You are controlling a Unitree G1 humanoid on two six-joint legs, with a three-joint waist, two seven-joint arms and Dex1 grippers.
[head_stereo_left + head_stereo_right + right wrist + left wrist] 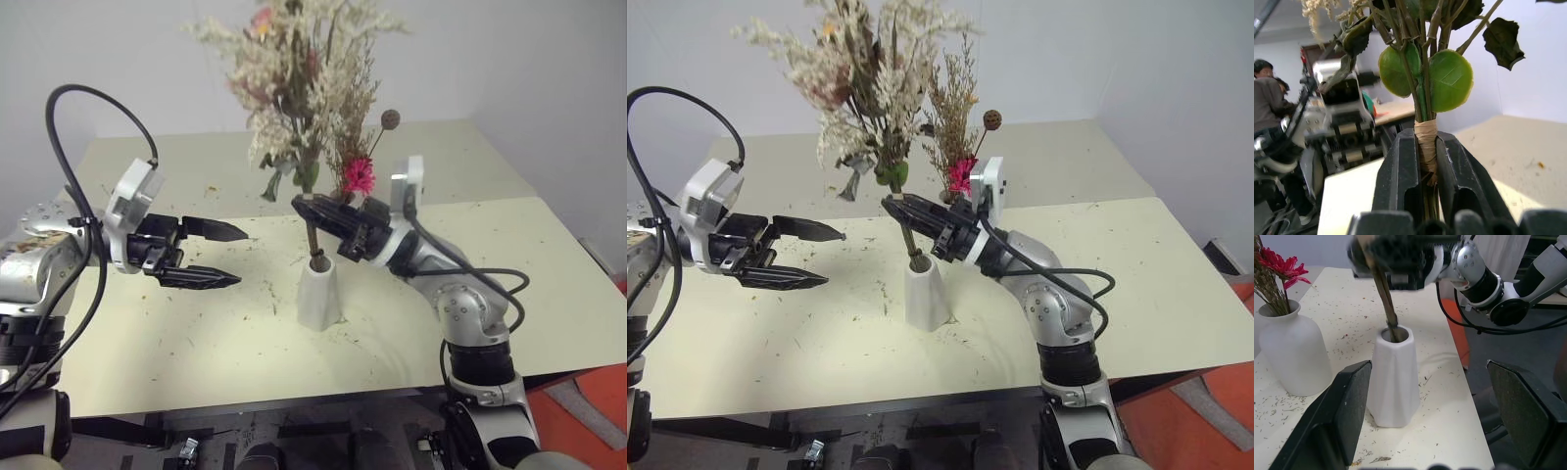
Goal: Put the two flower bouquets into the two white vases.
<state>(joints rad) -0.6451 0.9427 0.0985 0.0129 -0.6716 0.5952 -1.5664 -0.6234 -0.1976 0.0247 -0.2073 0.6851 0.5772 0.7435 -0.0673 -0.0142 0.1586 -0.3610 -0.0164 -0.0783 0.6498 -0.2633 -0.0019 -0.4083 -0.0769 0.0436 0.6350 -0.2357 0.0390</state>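
The fuller bouquet point(294, 69) of cream sprigs, pink roses and green leaves stands upright, its stem end inside the mouth of the straight-sided tapering white vase point(318, 294) at the table's middle. My right gripper point(304, 206) is shut on the taped stem point(1425, 139) just above the vase, reaching in from the right. The thin bouquet with its magenta daisy point(358, 176) and brown seed ball point(390, 118) sits in the rounded white vase point(1293, 357), just behind the right gripper. My left gripper point(240, 257) hovers open and empty to the left of the tapering vase, pointing at it.
The cream table point(147, 333) is strewn with dried plant bits. Its front edge point(294, 397) lies close below the vase, and an orange floor point(588, 431) shows at the right. A plain wall stands behind. A person point(1266, 98) is in the background of the right wrist view.
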